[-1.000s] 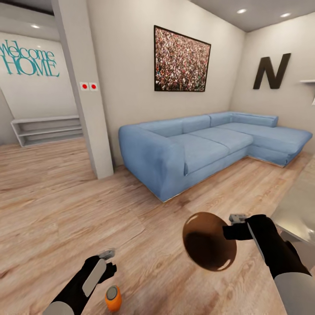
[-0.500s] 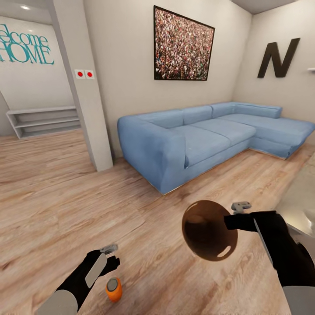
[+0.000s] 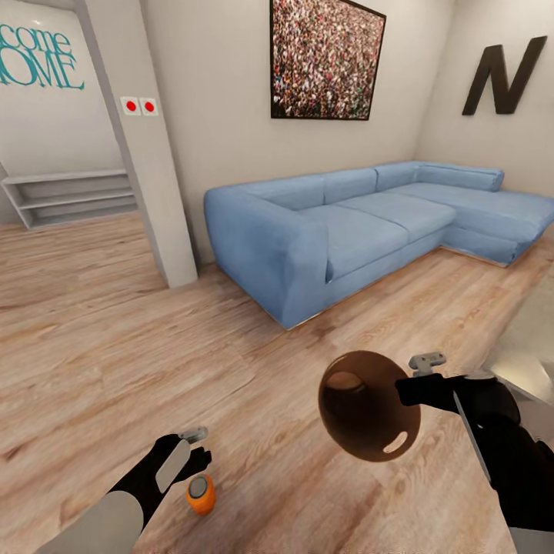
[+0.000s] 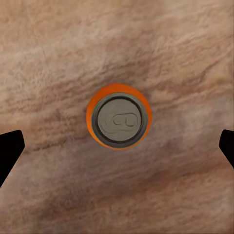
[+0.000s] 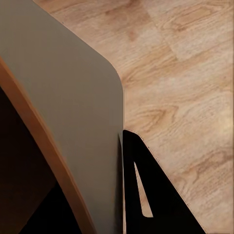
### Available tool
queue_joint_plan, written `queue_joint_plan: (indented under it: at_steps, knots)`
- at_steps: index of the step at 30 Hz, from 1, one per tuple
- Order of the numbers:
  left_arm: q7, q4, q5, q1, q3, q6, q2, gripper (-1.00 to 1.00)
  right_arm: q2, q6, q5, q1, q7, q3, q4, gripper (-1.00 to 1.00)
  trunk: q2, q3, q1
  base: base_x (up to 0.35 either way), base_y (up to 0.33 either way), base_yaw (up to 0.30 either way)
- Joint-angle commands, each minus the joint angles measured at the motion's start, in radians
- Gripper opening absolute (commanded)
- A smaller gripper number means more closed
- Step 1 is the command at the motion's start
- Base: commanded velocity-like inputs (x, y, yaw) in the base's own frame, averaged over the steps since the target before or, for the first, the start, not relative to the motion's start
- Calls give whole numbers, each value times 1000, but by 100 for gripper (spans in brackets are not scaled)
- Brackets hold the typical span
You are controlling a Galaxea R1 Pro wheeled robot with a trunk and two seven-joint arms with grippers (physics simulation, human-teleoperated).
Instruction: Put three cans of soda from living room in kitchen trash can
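Living room, collection stage: right gripper (image 3: 412, 382) clamps the rim of the trash can (image 3: 368, 416), carried tilted above the floor (image 3: 92, 338) near the sofa (image 3: 346, 231). Left gripper (image 3: 196, 454), jaws wide, hangs over an upright orange soda can (image 3: 201, 495), not yet grasped; can contents unclear.

An orange soda can (image 3: 201, 494) stands upright on the wood floor, well in front of the blue sofa (image 3: 362, 223); the trash can (image 3: 369, 406) hangs tilted, brown inside showing

Left wrist straight above can (image 4: 119, 116)
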Motion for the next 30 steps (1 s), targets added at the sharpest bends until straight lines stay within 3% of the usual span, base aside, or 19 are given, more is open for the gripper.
queue_joint_plan:
  at_steps: [1, 7, 20, 30]
  knots:
    - [-5, 0, 0, 0, 0, 0, 0, 100, 0, 3, -21, 8, 5, 0, -10, -100, 0, -4, 0, 0, 0, 0]
    - [-13, 1, -1, -7, 0, -1, 1, 100, 2, 3, -22, 26, 5, 0, -34, -100, -2, -27, 3, 0, 0, 0]
    - [-14, 66, -2, -142, -3, 2, 2, 100, 2, 3, -23, 31, 5, 1, -47, -100, -5, -77, 9, 0, 0, 0]
    - [-14, 77, -2, -149, -5, 1, -1, 100, 1, 3, -22, 31, 5, -1, -48, -100, -7, -116, 13, 0, 0, 0]
